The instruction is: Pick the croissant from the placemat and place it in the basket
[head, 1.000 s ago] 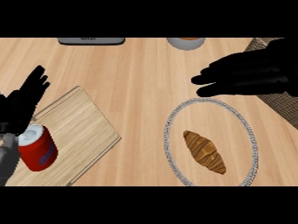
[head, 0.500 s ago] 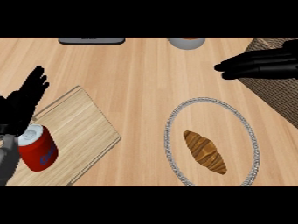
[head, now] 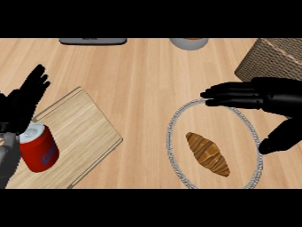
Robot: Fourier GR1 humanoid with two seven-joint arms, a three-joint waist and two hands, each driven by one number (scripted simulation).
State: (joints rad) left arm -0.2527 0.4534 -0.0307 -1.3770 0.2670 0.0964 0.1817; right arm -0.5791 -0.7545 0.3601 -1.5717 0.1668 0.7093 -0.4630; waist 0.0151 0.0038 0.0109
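Observation:
A brown croissant [head: 208, 153] lies on a round wood-coloured placemat with a silvery rim [head: 171, 133], at the lower right of the head view. My right hand [head: 271, 98] hovers over the placemat's upper right, fingers straight and pointing left, thumb hanging down at the right of the croissant; it holds nothing. The woven brown basket [head: 280, 57] stands at the upper right edge, just behind that hand. My left hand [head: 16, 106] rests open at the left edge, fingers up.
A red soda can [head: 37, 148] stands on a wooden cutting board [head: 81, 128] at the lower left, right beside my left hand. A grey cup [head: 189, 43] and a dark flat object [head: 93, 41] sit at the far edge.
My right hand has swung down and left, from near the basket to over the placemat's upper rim. The left hand, can and croissant have not moved.

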